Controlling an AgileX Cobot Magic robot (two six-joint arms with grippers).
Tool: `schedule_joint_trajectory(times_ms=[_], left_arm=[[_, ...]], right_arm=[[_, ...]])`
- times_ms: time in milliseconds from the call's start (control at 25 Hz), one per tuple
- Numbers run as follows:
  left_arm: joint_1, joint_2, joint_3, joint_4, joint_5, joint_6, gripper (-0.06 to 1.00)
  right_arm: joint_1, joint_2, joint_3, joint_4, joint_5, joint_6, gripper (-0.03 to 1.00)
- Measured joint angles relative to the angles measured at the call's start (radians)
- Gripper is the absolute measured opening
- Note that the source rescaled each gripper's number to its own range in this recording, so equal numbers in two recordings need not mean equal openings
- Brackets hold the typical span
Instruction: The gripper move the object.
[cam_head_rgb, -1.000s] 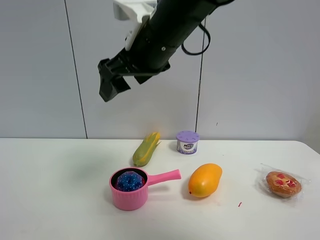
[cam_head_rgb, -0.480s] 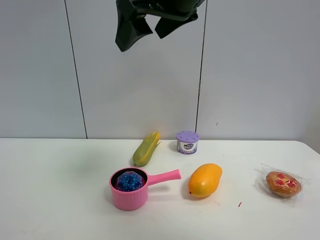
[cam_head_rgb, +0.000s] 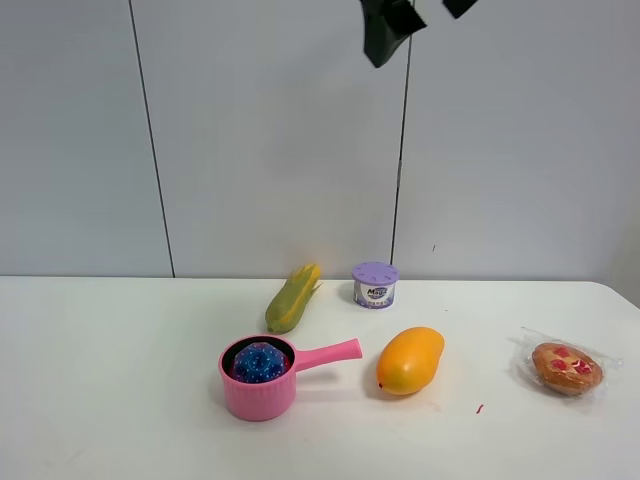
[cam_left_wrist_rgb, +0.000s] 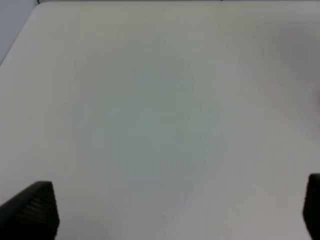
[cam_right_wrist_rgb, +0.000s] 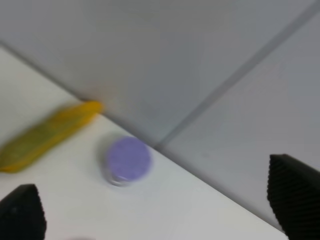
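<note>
The object, a small bumpy red-and-blue glittery ball (cam_head_rgb: 260, 362), lies inside a pink toy pot (cam_head_rgb: 257, 395) on the white table. My right gripper (cam_head_rgb: 420, 20) is open and empty, high at the top edge of the exterior view, far above the table and to the right of the pot. In the right wrist view the right gripper (cam_right_wrist_rgb: 157, 210) shows two spread fingertips (cam_right_wrist_rgb: 292, 197), with nothing between them. My left gripper (cam_left_wrist_rgb: 170, 207) is open and empty over bare table and does not show in the exterior view.
A corn cob (cam_head_rgb: 292, 297) and a purple-lidded can (cam_head_rgb: 375, 284) stand behind the pot; both show blurred in the right wrist view: corn (cam_right_wrist_rgb: 45, 134), can (cam_right_wrist_rgb: 128, 160). An orange-yellow mango (cam_head_rgb: 410, 360) lies right of the pot handle. A wrapped round pastry (cam_head_rgb: 566, 367) lies far right.
My right arm has risen and swung to the right, leaving only the fingertips at the top edge. The ball stays in the pot.
</note>
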Motion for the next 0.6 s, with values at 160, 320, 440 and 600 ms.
schedule_joint_trajectory(times_ms=[160,320,440,600], left_arm=[[0.0,0.0,0.0,0.0,0.0,0.0,1.0],[0.0,0.0,0.0,0.0,0.0,0.0,1.0],[0.0,0.0,0.0,0.0,0.0,0.0,1.0],[0.0,0.0,0.0,0.0,0.0,0.0,1.0]], right_arm=[[-0.007,-0.024,0.0,-0.139,0.099,0.116,0.68],[-0.071,-0.073,0.0,-0.154,0.119,0.143,0.68],[-0.151,-0.119,0.0,-0.151,0.12,0.15,0.68],[-0.275,-0.173,0.0,-0.15,0.122,0.145,0.68]])
